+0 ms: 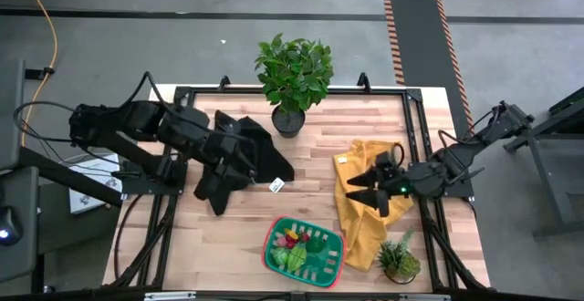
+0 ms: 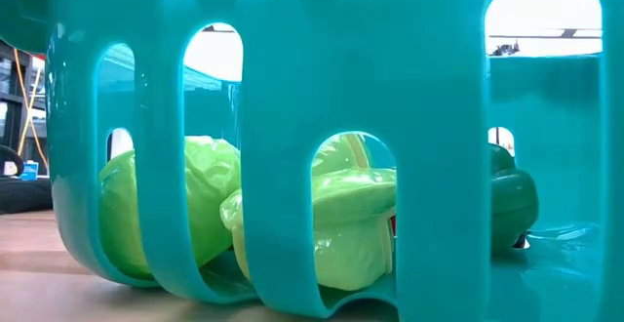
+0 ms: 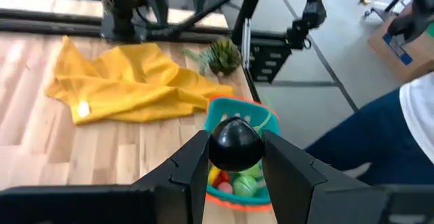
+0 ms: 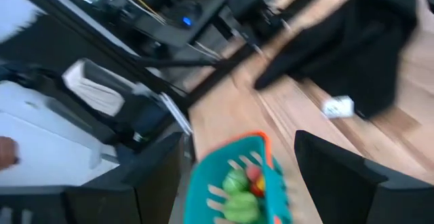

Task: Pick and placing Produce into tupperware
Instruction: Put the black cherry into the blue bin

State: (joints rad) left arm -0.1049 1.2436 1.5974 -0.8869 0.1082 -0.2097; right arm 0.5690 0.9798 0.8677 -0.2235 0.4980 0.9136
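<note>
The tupperware [image 1: 272,237] stands near the table's front edge. It is teal-green with a red rim and holds lime-green, dark green and red produce [image 1: 297,243]. The low view looks through its slotted wall [image 2: 283,117] at the lime-green pieces [image 2: 351,229]. My left gripper [image 1: 245,166] hangs over a black cloth at the table's left, shut on a dark glossy rounded piece [image 3: 234,142]. My right gripper [image 1: 363,194] stands open above the yellow cloth [image 1: 358,219], nothing between its fingers [image 4: 339,176]. My left gripper pinches the dark rounded piece by its two opposite sides [image 3: 214,151] between its two fingers. The fingers slant downward, pointing toward the table's right. The piece is held up clear of the table, with the tupperware [image 3: 234,114] farther off behind it.
A black cloth [image 1: 260,150] with a white tag [image 1: 277,185] lies under the left arm. A tall potted plant [image 1: 294,73] stands at the far edge, a small one [image 1: 399,257] at the front right. A person [image 3: 400,136] stands beyond the table's near edge.
</note>
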